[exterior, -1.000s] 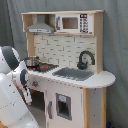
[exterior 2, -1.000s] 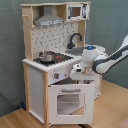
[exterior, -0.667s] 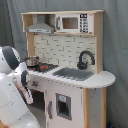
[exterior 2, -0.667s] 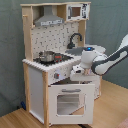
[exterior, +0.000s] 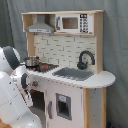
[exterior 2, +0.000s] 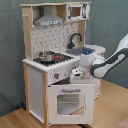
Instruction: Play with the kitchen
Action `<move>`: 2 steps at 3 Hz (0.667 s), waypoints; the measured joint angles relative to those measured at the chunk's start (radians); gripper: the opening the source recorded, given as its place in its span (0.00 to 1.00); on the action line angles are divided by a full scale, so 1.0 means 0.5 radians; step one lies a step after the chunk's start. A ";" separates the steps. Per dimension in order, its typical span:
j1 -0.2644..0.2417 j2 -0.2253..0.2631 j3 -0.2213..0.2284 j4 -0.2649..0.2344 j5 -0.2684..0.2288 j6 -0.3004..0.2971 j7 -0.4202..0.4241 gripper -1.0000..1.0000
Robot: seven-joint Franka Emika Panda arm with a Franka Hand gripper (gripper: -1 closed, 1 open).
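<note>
The kitchen point(exterior: 70, 97) is a tall white and light-wood toy with a hood point(exterior: 40, 27), a black faucet point(exterior: 85, 59), a grey sink point(exterior: 74, 73) and a small metal pot point(exterior: 31, 61) on the stovetop. In the second exterior view the kitchen point(exterior 2: 37, 85) shows its white oven door point(exterior 2: 70, 102), which looks slightly ajar. My gripper point(exterior 2: 76, 77) hangs against the cabinet front just above that door, at the knob strip. In the first exterior view the gripper point(exterior: 33, 85) sits at the kitchen's left front, partly hidden by my own arm.
A grey curtain hangs behind the kitchen in both exterior views. The kitchen stands on a wooden floor point(exterior 2: 107, 107). My white arm fills the first exterior view's lower left and reaches in from the second exterior view's right. A toy microwave point(exterior: 72, 23) sits on the upper shelf.
My arm has shifted slightly down, near the top of the oven door. The kitchen itself has not visibly changed.
</note>
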 joint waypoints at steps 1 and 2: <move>-0.131 -0.007 0.147 0.053 0.000 0.004 0.057 0.00; -0.236 -0.020 0.302 0.118 0.000 0.004 0.131 0.00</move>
